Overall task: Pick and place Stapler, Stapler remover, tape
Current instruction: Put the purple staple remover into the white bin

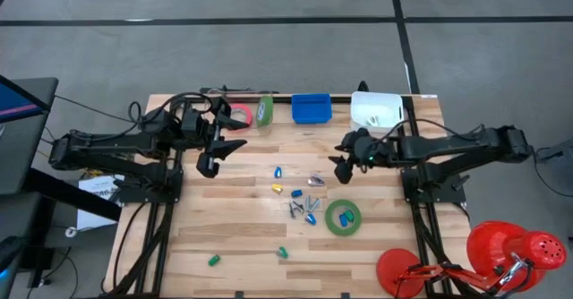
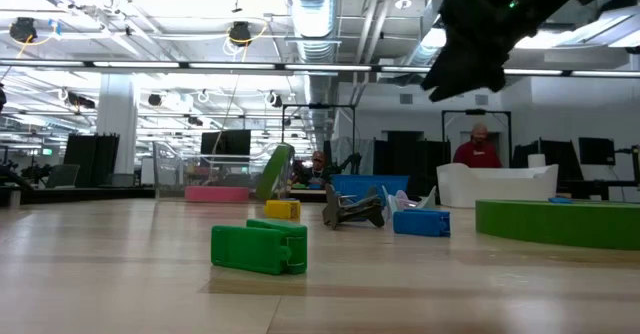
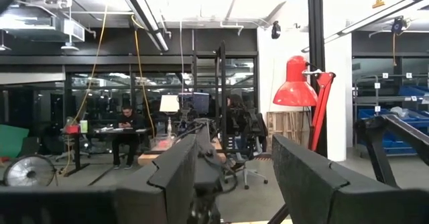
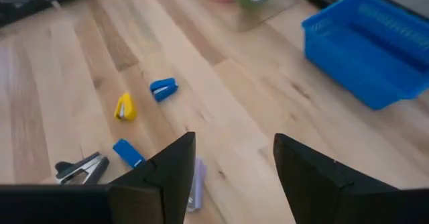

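Below the empty, half-open right gripper (image 4: 231, 177) lies a silver-and-lilac stapler, judged light, rigid, best pinched across its narrow body; the left gripper (image 3: 231, 167) is seen empty, parted.

A blue basket (image 1: 311, 108) sits at the far edge of the wooden table (image 1: 233, 218), with a white container (image 1: 376, 109) just beside it toward the right far corner. A red desk lamp (image 1: 501, 250) stands on the table's near right corner. In the room beyond, a person in red (image 2: 478, 152) stands behind a counter.
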